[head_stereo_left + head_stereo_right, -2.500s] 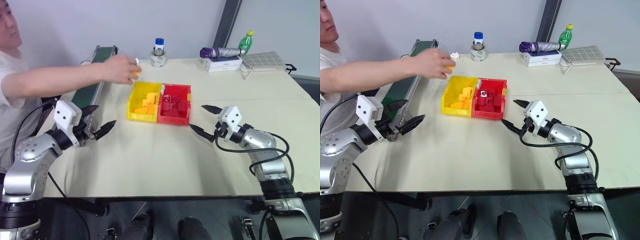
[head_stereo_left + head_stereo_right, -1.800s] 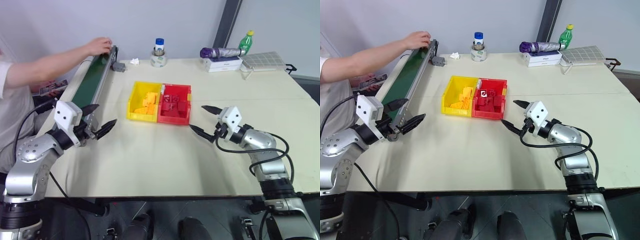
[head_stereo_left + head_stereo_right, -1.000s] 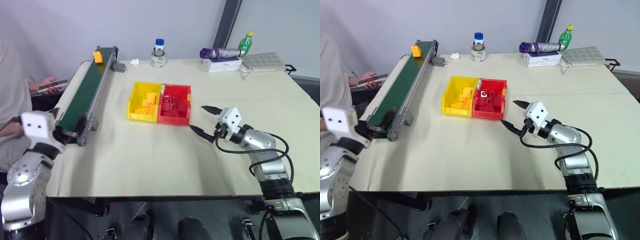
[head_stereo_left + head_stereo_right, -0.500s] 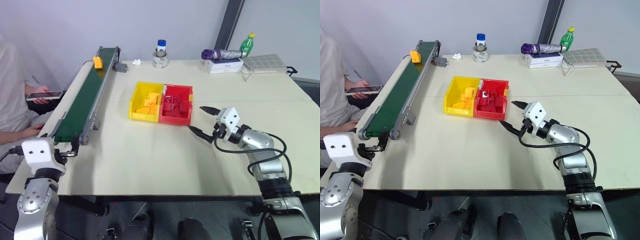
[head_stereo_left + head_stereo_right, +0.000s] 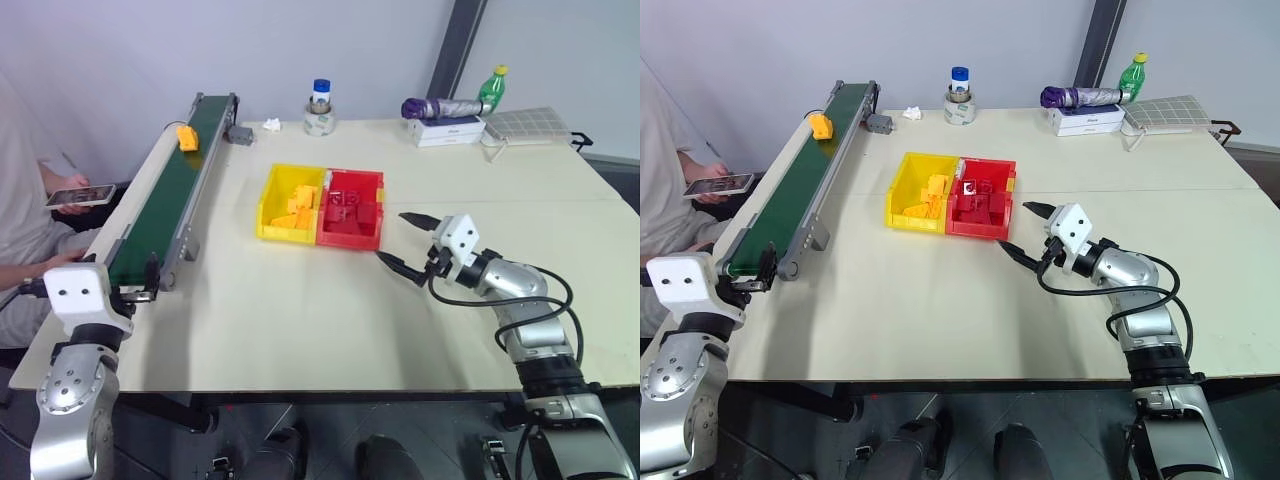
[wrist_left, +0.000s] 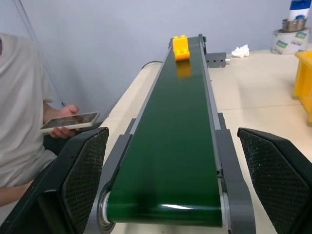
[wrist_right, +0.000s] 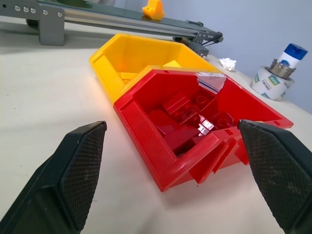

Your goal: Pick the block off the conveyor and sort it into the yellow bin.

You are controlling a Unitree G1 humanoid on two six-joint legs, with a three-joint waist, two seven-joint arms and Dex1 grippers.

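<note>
The block (image 6: 181, 47) is judged to be light, rigid moulded plastic with smooth, slightly slippery faces and two studs on top; it is unlikely to be damaged by a firm squeeze. It would best be taken by its two flat opposite side walls, low on the body and under the studs, so that it cannot be tipped or squirted out of the pads

The block is seen standing upright on the belt of the conveyor (image 5: 160, 205), close to its far end near the back left corner of the desk (image 5: 300, 320). The left gripper (image 6: 178, 195) is held at the near end of the conveyor, by the front left edge of the desk, with its fingers spread wide on either side of the belt and nothing between them; the block lies well apart from it, straight down the belt. The right gripper (image 5: 404, 243) is open and empty too, just beside the red bin (image 5: 350, 208), with the yellow bin (image 5: 290, 203) beyond that
</note>
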